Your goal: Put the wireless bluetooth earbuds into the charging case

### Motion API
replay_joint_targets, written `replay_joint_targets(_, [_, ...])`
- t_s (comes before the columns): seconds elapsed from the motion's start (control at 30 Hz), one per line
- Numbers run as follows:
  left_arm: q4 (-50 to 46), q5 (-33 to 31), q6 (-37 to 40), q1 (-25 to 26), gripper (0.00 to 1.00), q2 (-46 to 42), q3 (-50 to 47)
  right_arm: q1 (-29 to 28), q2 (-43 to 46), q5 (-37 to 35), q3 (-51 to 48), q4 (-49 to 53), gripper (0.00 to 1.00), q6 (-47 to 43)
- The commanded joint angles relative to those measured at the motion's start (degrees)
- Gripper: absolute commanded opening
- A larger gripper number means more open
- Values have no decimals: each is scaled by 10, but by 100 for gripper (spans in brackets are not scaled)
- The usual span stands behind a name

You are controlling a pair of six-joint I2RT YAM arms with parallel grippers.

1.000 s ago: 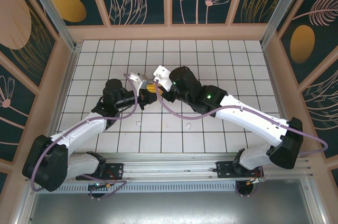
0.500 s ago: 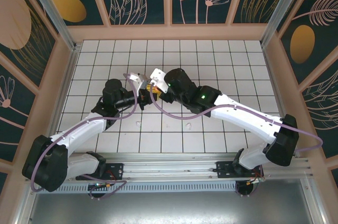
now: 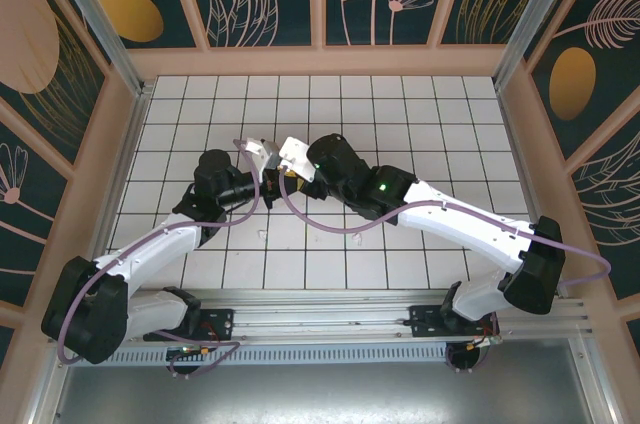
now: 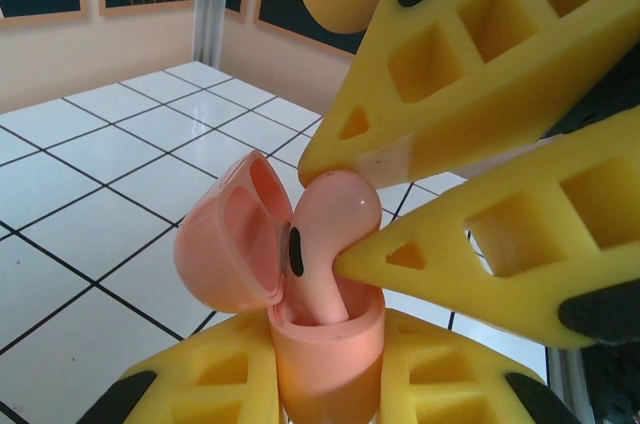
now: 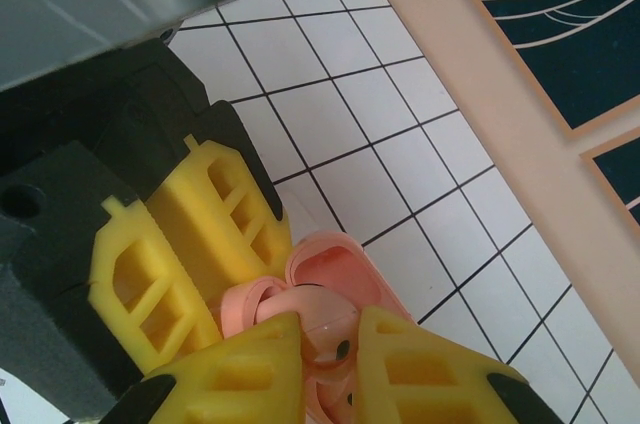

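Observation:
My left gripper [image 4: 325,389] is shut on a salmon-pink charging case [image 4: 325,354], held upright with its lid [image 4: 225,244] hinged open to the left. A salmon-pink earbud [image 4: 330,209] stands stem-down in the case's socket, its head still above the rim. My right gripper [image 5: 328,332] is shut on that earbud's head [image 5: 322,316], and its yellow fingers [image 4: 450,94] come in from the upper right. In the top view the two grippers meet over the middle tiles, left gripper [image 3: 270,176] against right gripper [image 3: 290,174]. A faint whitish mark is on the floor near the left arm.
The white tiled floor [image 3: 420,114] is bounded by a peach wooden wall [image 3: 320,62] at the back and sides. The right arm [image 3: 460,219] stretches diagonally across the near right tiles. Purple cables [image 3: 330,224] loop beside both wrists.
The right wrist has shifted left, closer to the left gripper, carrying the pink earbud toward the case. The left arm has stayed put.

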State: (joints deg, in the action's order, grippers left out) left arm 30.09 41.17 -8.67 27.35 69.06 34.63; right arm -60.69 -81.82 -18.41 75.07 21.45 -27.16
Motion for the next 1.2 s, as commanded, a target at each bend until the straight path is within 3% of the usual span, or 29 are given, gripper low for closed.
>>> replay_joint_targets(0.0, [28,-2,-8,2,0,-16,6,-13,-8,16,-1,45,16,-15])
replay_joint_targets(0.7, [29,-7,-13,2,0,-22,3,-12,-1,34,20,57,39,-8])
replay_joint_targets(1.17, [26,-13,-11,2,0,-21,2,33,22,122,66,78,47,72])
